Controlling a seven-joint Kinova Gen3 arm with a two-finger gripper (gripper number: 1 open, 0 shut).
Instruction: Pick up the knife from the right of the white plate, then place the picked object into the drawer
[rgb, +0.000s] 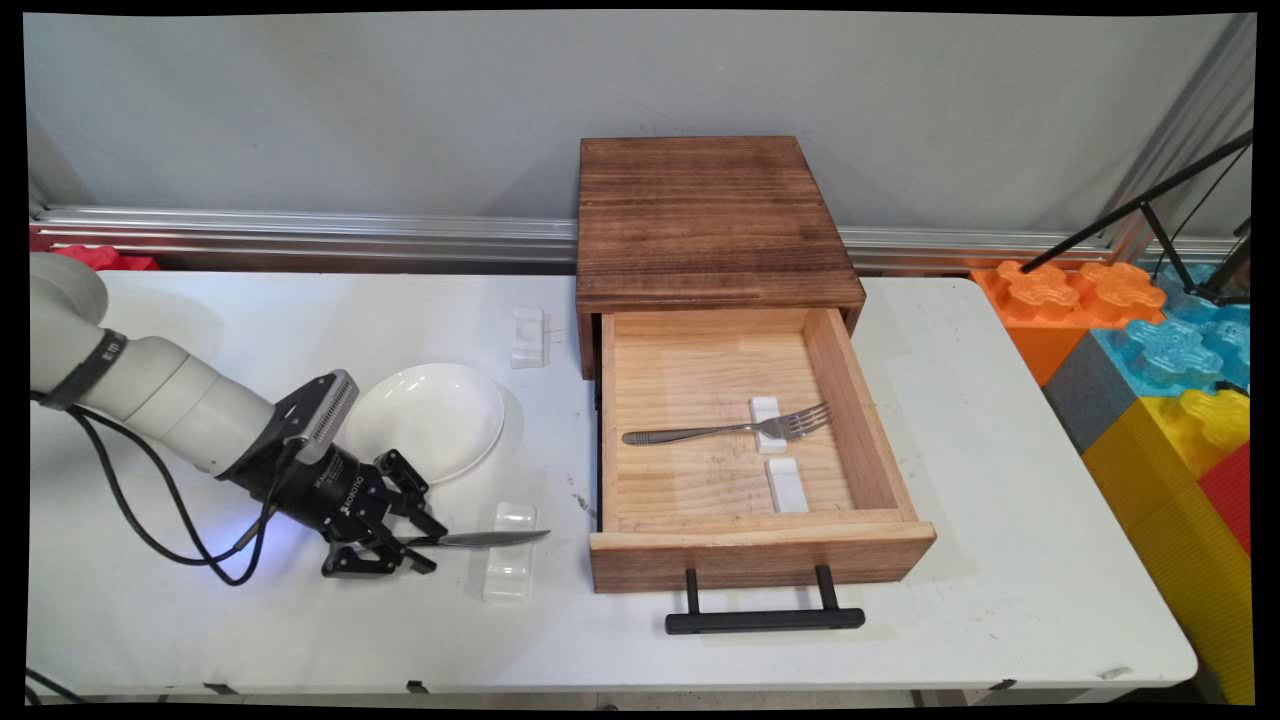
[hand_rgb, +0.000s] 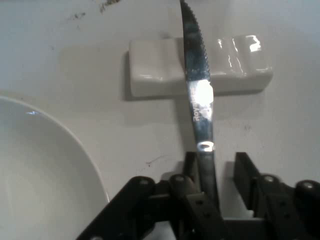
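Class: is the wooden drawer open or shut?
Open. The drawer is pulled out of its wooden box, showing a fork inside.

We see a white table (rgb: 250, 620) w/ a white plate (rgb: 428, 418) at centre-left, a small white rest (rgb: 528, 336) above it, another white rest (rgb: 509, 551) lower centre, and a wooden drawer box (rgb: 705, 225) at centre, drawer (rgb: 760, 555) pulled open toward the bottom edge.

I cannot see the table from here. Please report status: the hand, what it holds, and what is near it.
Hand low over table, shut on knife. Blade lies across white rest. White plate beside hand. Drawer open, fork inside.
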